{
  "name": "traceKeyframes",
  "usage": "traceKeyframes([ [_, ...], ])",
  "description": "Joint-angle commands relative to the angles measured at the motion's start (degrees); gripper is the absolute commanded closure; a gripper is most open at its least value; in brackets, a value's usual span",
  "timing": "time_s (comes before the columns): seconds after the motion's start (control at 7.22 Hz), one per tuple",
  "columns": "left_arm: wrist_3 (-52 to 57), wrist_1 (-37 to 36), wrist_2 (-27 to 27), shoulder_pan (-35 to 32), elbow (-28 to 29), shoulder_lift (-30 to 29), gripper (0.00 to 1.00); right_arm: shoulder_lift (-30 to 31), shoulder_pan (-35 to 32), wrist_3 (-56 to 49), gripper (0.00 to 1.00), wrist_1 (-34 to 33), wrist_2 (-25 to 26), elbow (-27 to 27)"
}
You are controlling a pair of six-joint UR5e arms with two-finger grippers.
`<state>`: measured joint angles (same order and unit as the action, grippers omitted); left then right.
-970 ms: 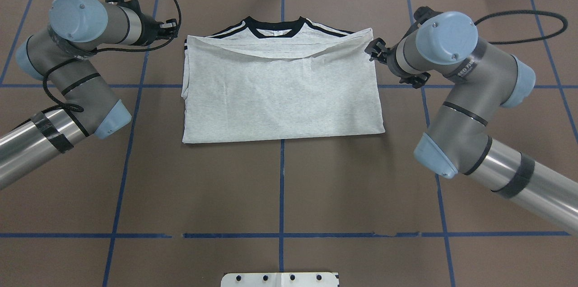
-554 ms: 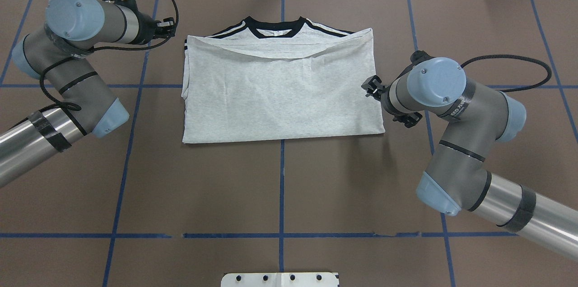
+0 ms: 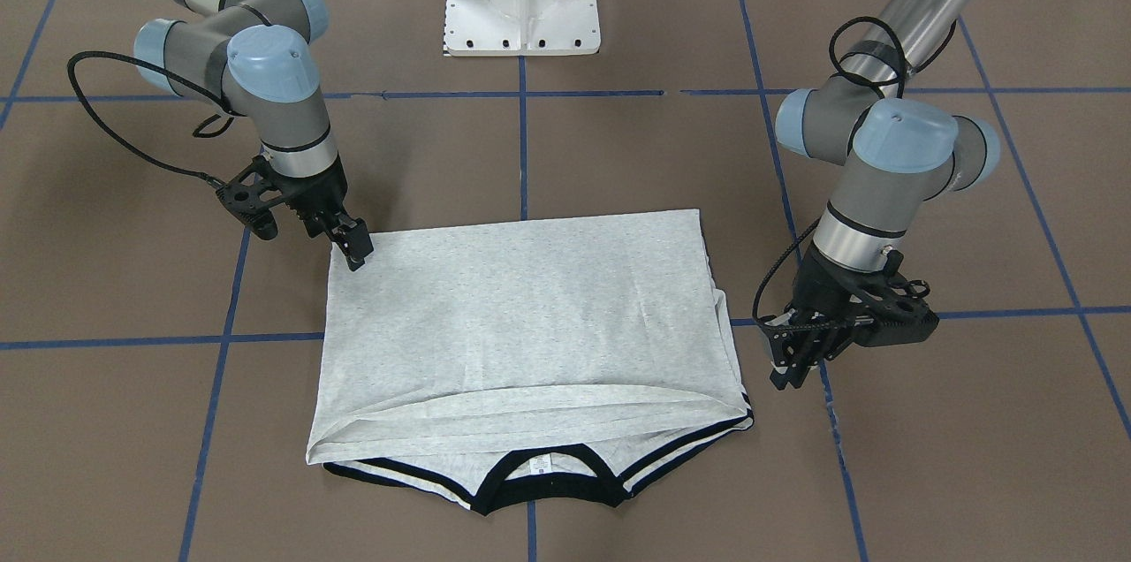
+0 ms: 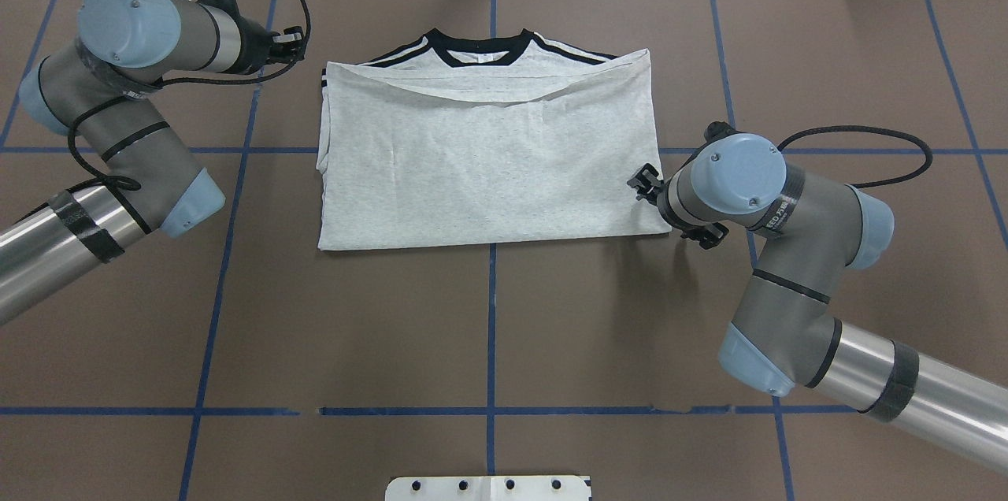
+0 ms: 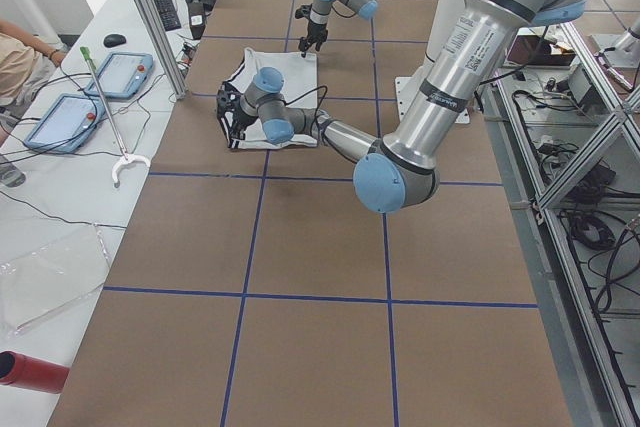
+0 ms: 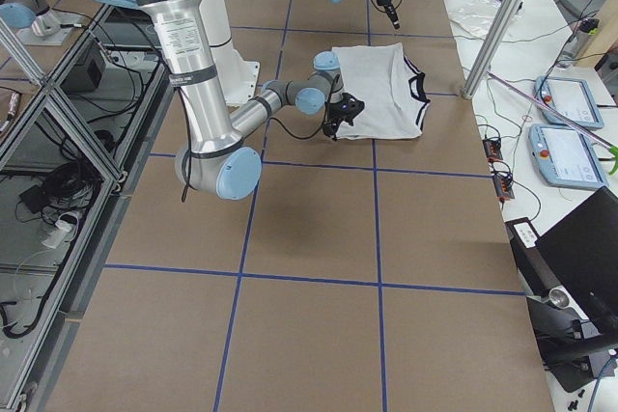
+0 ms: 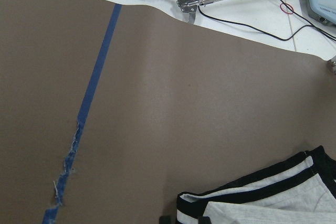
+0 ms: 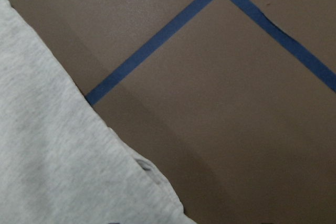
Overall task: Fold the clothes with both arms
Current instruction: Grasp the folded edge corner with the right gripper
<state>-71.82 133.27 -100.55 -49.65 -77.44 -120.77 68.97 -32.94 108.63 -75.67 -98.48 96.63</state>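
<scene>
"So where's the T-shirt?"

"Folded flat on the middle of the desk, plain grey side up, black collar at the end away from the robot."

"And the claws?"

"The right claw is at the shirt's robot-side corner. The left claw hangs just beside the collar end, apart from the cloth. The right claw's fingers are wide apart, the left's only a little apart."

Right wrist feed: I've got the T-shirt filling the lower left, plain heather-grey cloth. Its edge cuts diagonally from the upper left down to bottom centre, with a small pucker low on that edge. The rest is brown table. Two strips of blue tape cross at top right, and one runs under the cloth.
</scene>
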Motion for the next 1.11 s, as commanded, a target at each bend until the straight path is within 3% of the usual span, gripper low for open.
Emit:
traceKeyframes([
  [0.0,-0.1,0.0,0.0,0.0,-0.1,0.1,0.7,0.0,0.5,0.3,0.25,0.0,0.0,-0.1],
  [0.14,-0.1,0.0,0.0,0.0,-0.1,0.0,0.7,0.1,0.4,0.4,0.8,0.0,-0.1,0.1],
  [0.28,-0.1,-0.2,0.0,0.0,-0.2,0.0,0.7,0.2,0.5,0.4,1.0,0.0,-0.3,-0.3],
  [0.97,-0.2,-0.3,-0.1,-0.1,-0.3,0.5,0.7,1.6,0.5,0.4,1.0,0.0,-0.6,1.9],
])
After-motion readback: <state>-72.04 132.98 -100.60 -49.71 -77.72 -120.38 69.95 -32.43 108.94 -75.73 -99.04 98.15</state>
